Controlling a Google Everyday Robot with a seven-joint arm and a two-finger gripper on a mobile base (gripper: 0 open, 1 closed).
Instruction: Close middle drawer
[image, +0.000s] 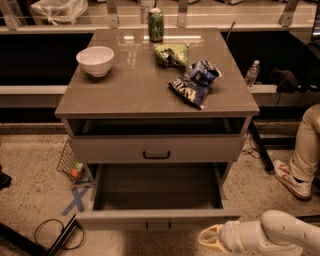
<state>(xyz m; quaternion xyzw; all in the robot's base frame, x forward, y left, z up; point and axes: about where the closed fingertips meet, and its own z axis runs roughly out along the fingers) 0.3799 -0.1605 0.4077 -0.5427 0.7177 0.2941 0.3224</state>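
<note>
Wide open middle drawer (125, 218), gripper (210, 239) beside front

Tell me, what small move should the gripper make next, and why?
Probably keep pushing the gripper forward against the front of the middle drawer. The drawer stands pulled far out, and the gripper sits low by the right end of its front, already against it, pushing it in.

The counter (135, 95) holds a white bowl (95, 60) at 10 o'clock, a green can (156, 25) at 12, and a green snack bag (171, 53) and blue chip bag (195, 82) toward 1. A sneaker (290, 179) lies at 4 o'clock, up from the tool (209, 239) at 5.
</note>
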